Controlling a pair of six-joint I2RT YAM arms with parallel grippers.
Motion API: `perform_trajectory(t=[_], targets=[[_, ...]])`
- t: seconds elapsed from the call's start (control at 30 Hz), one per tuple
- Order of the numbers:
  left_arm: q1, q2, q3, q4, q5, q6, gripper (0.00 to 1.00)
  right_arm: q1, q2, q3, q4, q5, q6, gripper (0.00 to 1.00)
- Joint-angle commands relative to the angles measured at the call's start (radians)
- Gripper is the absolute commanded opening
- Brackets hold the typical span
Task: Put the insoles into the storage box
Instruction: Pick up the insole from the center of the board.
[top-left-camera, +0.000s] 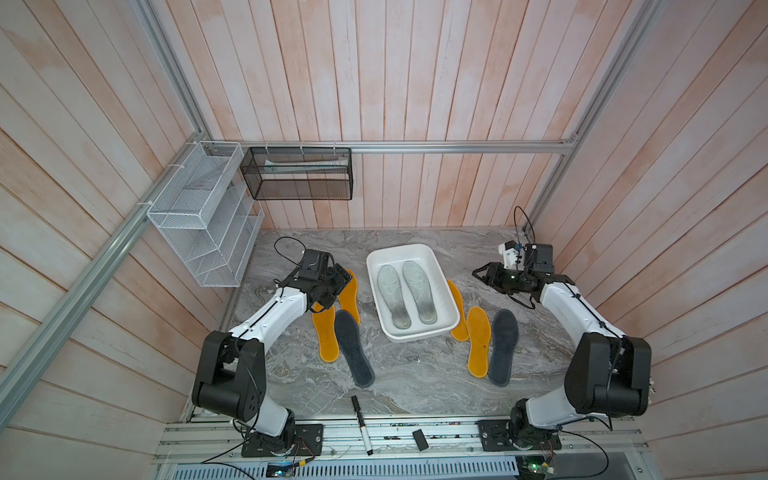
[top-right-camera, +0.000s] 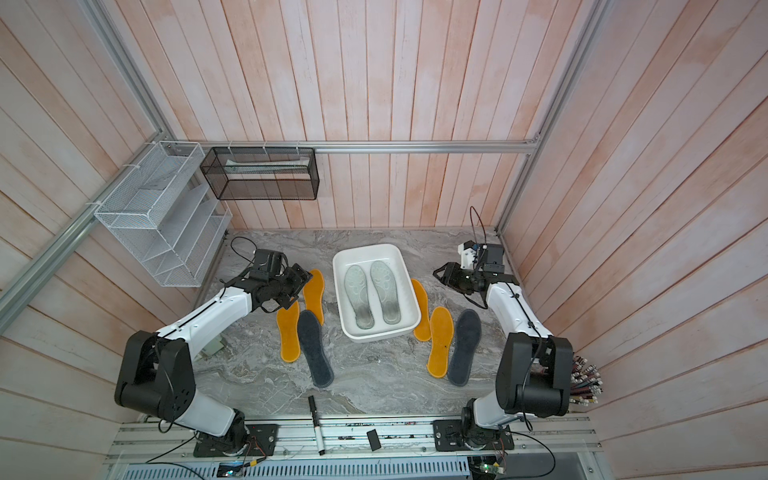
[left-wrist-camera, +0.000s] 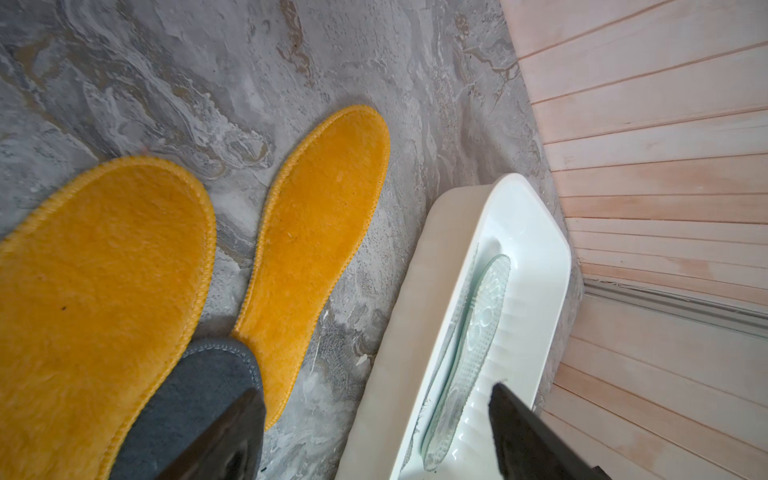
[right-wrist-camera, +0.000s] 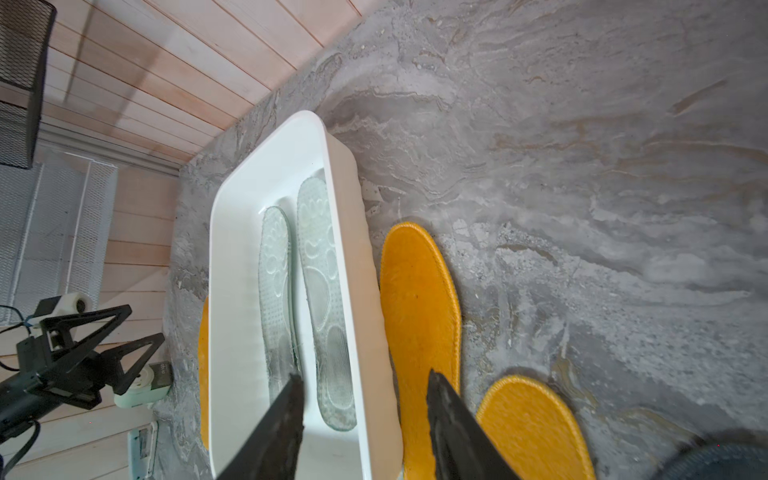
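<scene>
**Storage box** (top-left-camera: 401, 253): middle of the table (top-left-camera: 415, 374), between the arms. Holds two pale insoles (top-left-camera: 392, 296), flat, side by side.

**Left arm's side, on the table:** two yellow insoles (top-left-camera: 324, 338), one dark grey insole (top-left-camera: 354, 351).

**Right arm's side:** further yellow insoles (top-left-camera: 478, 343), second dark grey insole (top-left-camera: 503, 347).

**Left gripper** (left-wrist-camera: 374, 390): jaws wide, empty, above the yellow insole next to the box.

**Right gripper** (right-wrist-camera: 365, 374): jaws parted, empty, off the box's side, touching nothing.

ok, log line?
storage box: two translucent insoles | table: four yellow insoles, two grey insoles | left end effector: open | right end effector: open
</scene>
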Motion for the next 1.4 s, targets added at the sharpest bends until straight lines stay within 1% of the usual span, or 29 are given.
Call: perform_trajectory(t=[0.0, 0.17, 0.4, 0.7, 0.97, 1.13, 1.37], targets=[[0.015, 0.047, 0.043, 0.012, 0.049, 0.046, 0.87, -0.004, 0.008, 0.012, -0.083, 0.060, -0.051, 0.50], [0.031, 0.074, 0.053, -0.013, 0.061, 0.057, 0.89, -0.003, -0.015, -0.011, -0.064, 0.077, -0.031, 0.50], [0.031, 0.075, 0.057, -0.129, 0.008, 0.076, 0.89, -0.004, -0.015, -0.033, -0.012, 0.053, 0.011, 0.50], [0.030, 0.066, 0.033, -0.184, 0.000, 0.072, 0.89, -0.004, -0.035, -0.065, 0.002, 0.061, 0.024, 0.51], [0.026, 0.049, 0.062, -0.347, -0.131, 0.121, 0.90, -0.004, -0.051, -0.096, 0.025, 0.052, 0.038, 0.51], [0.026, 0.055, 0.061, -0.368, -0.151, 0.141, 0.89, -0.004, -0.054, -0.102, 0.046, 0.039, 0.053, 0.51], [0.027, 0.048, 0.024, -0.357, -0.159, 0.159, 0.89, -0.004, -0.067, -0.108, 0.049, 0.043, 0.055, 0.51]])
